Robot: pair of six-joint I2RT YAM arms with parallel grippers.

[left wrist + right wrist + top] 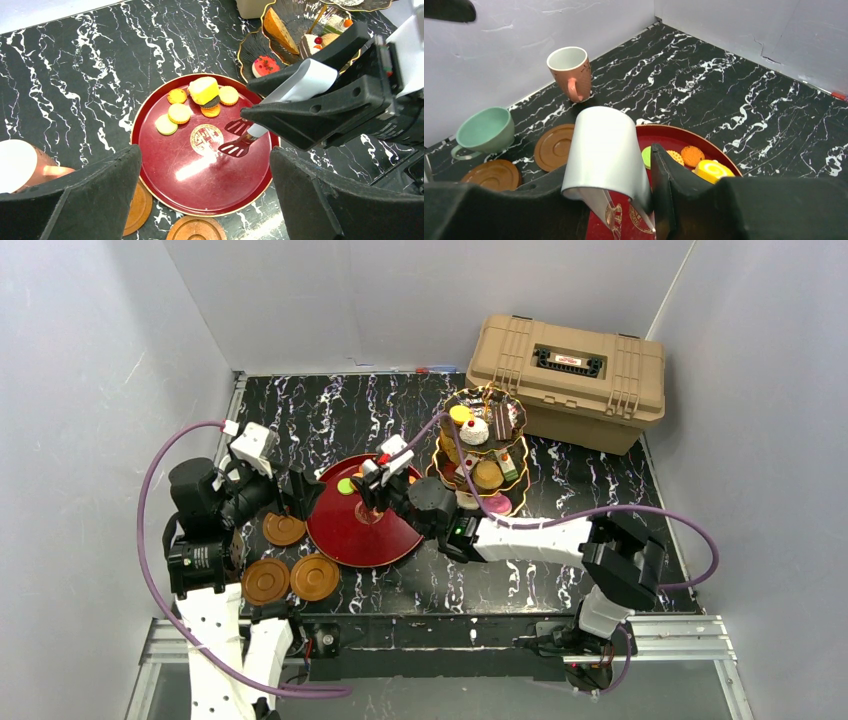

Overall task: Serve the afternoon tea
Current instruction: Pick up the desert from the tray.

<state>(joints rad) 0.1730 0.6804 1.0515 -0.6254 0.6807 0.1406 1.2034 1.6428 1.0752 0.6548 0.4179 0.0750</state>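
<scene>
A red round plate [345, 535] holds several small cookies [179, 113] and a yellow roll cake [204, 90]. My right gripper [375, 490] hovers over the plate, shut on the metal tongs [606, 155]. The tong tips [235, 137] hang open just above the plate's middle, right of the cookies. The dark three-tier stand [482, 445] with more cakes stands right of the plate. My left gripper [205, 155] is open and empty above the plate's back-left edge. A pinkish cup [570, 72] and a teal cup [486, 131] stand left of the plate, near three brown saucers [284, 530].
The tan plastic case [565, 380] stands at the back right behind the stand. Grey walls close in the table on the left, back and right. The two grippers are close together over the plate.
</scene>
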